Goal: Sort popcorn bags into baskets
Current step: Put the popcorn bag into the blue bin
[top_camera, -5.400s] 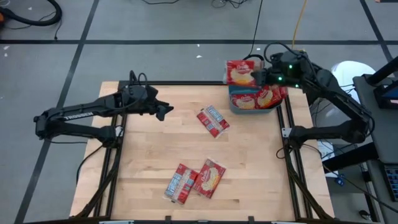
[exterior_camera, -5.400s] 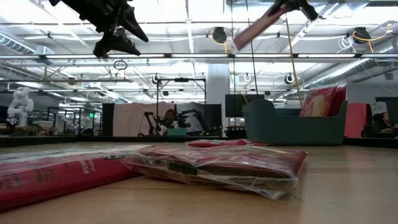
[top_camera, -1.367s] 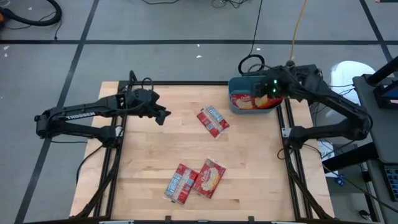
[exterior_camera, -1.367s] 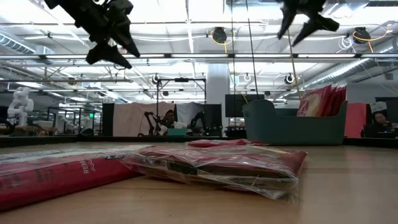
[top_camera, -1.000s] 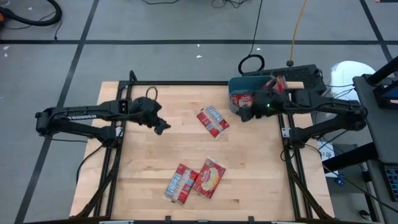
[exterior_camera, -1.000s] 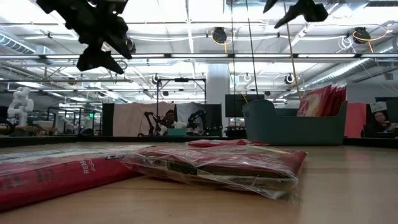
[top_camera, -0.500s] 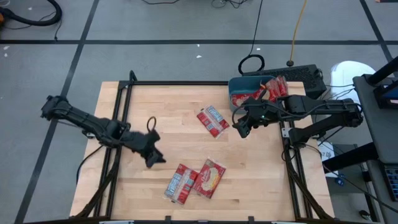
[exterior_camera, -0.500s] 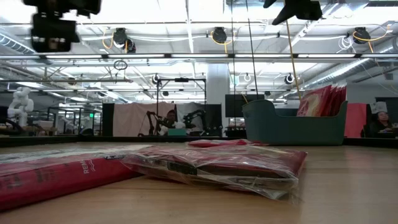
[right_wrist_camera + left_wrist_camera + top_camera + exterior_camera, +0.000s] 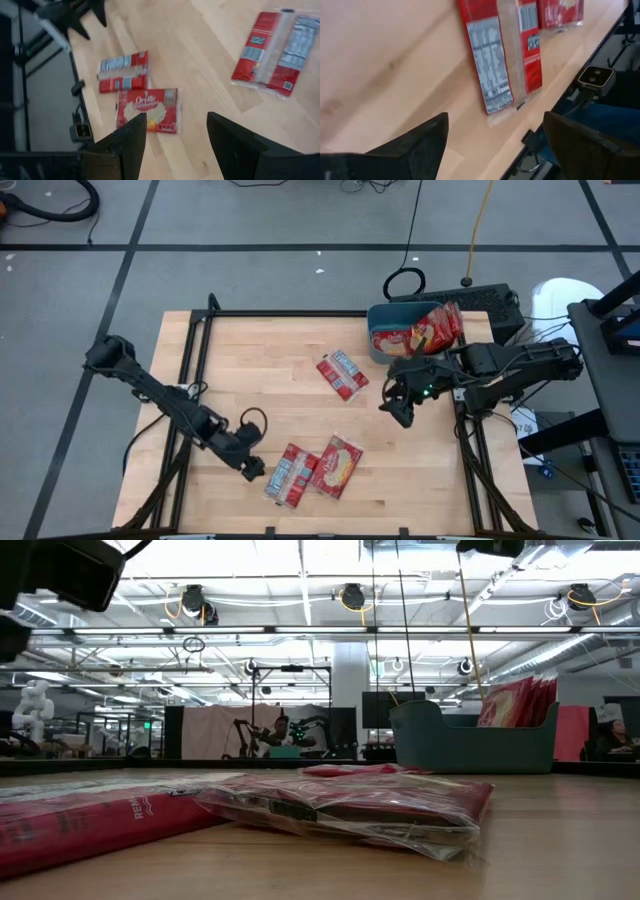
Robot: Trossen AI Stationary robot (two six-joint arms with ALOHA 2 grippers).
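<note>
From above, my left arm stretches low across the table's near left part, its left gripper (image 9: 252, 468) just beside the label-side packet (image 9: 290, 473) that lies touching the picture-side packet (image 9: 338, 466); my right arm bends in from the right edge, the right gripper (image 9: 398, 406) hanging over bare wood between the basket (image 9: 376, 340) and those two packets, with a third packet (image 9: 343, 374) alone near the middle. Several popcorn bags (image 9: 430, 330) stand inside the teal basket at the far right corner. At table height, packets (image 9: 350, 802) lie flat in front, the basket (image 9: 472, 745) stands behind them, and only dark bits of my arms show at the top. Through my left wrist, my fingers (image 9: 415, 145) are spread wide, empty, toward the label-side packet (image 9: 492, 60) near the table edge. Through my right wrist, my fingers (image 9: 131, 140) are parted, holding nothing, above the pair (image 9: 145, 107) and the lone packet (image 9: 275, 47).
</note>
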